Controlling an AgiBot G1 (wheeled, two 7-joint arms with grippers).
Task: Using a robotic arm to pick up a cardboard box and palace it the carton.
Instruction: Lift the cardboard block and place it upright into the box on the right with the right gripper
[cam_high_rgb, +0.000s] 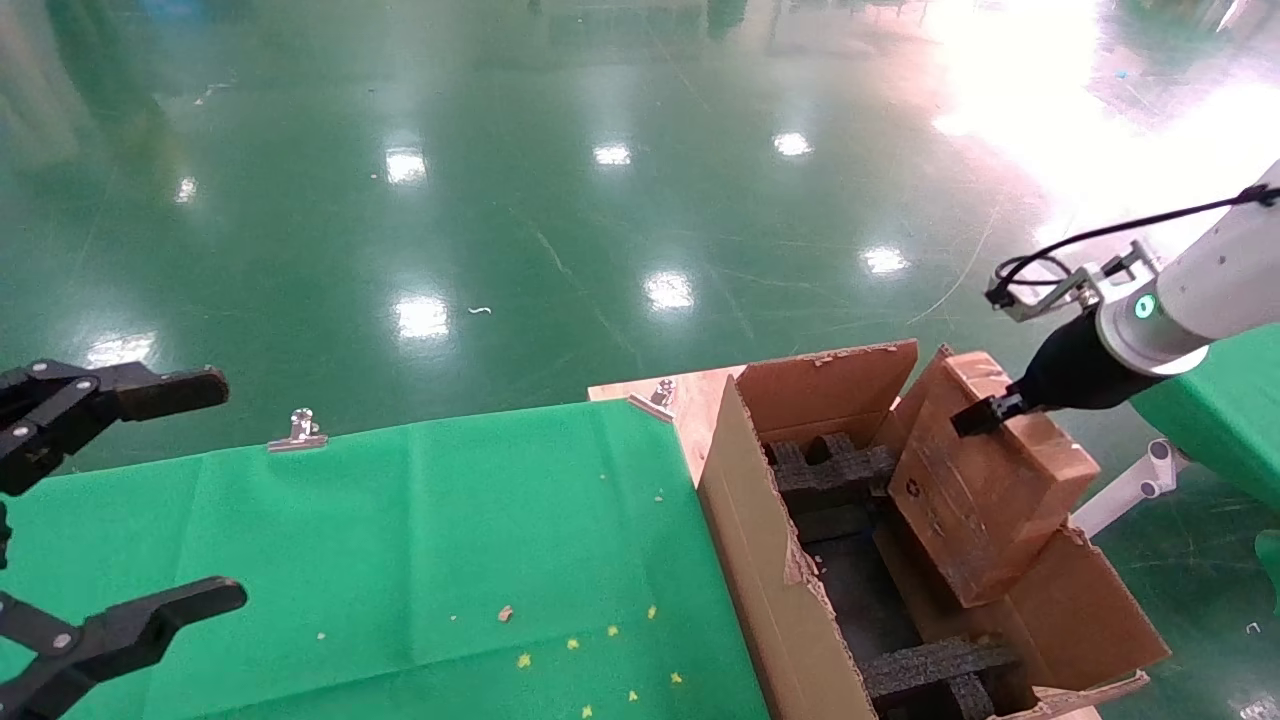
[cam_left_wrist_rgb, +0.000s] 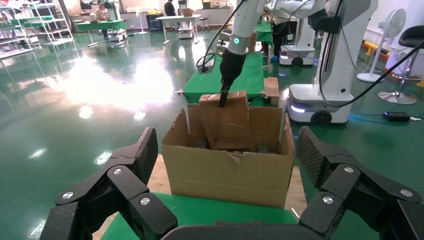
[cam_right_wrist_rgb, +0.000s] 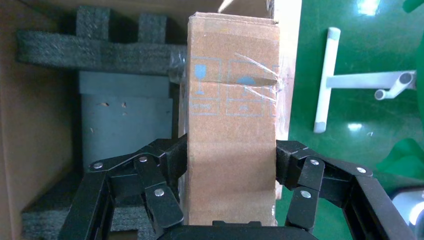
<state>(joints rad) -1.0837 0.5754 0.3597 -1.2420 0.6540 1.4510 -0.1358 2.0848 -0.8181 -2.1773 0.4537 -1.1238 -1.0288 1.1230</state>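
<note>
Cardboard box (cam_right_wrist_rgb: 231, 125) shows printed symbols on more than one side.

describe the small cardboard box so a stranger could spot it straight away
Find the big torn-edged carton beside the green table. Tilted over its far right part is the small cardboard box, gripped by the right end effector. Unlike the carton, it is flat, sealed and taped, with a recycling mark.

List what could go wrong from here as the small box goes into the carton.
1. The cardboard box hangs tilted in the right gripper, pinched at one end only; it may swing or slip.
2. Its lower edge sits near the foam blocks and the carton wall, so it could catch and jam.

The left gripper idles, open.
</note>
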